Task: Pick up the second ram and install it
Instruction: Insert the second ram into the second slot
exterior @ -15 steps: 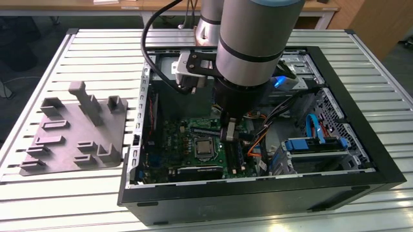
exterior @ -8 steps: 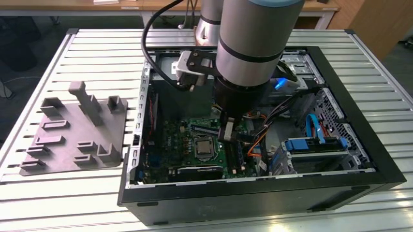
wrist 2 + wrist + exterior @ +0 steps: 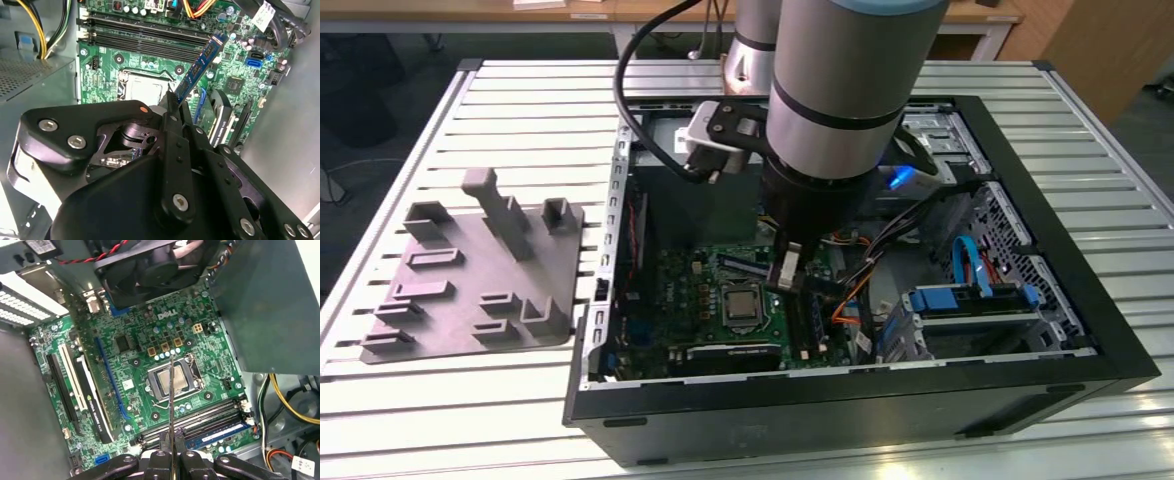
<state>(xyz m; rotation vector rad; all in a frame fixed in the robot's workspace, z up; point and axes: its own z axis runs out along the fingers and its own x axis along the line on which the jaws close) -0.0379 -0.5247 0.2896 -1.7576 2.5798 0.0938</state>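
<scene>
Grey arm (image 3: 854, 90) reaching steeply down, wrist near vertical; gripper (image 3: 790, 270) pointing downward, jaws pinched closed on the second ram (image 3: 200, 67)

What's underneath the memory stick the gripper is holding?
Under the memory stick lies the green motherboard, with the processor socket and long memory slots. The gripper hides the board right beneath it.

second ram (image 3: 199, 66): long, thin, flat stick. Its face looks dark blue with small chips in the second wrist view. In the first wrist view the second ram (image 3: 170, 390) is edge-on, a thin dark line. Its middle is clamped between the closed fingers of the gripper (image 3: 172, 102); both ends stick out free, one on each side. It is held in the air inside the computer case (image 3: 854, 400), above the green motherboard (image 3: 140, 342), near the CPU socket (image 3: 172, 381). It looks clear of the board and is not seated in the memory slots (image 3: 200, 419) by the motherboard edge.
</scene>
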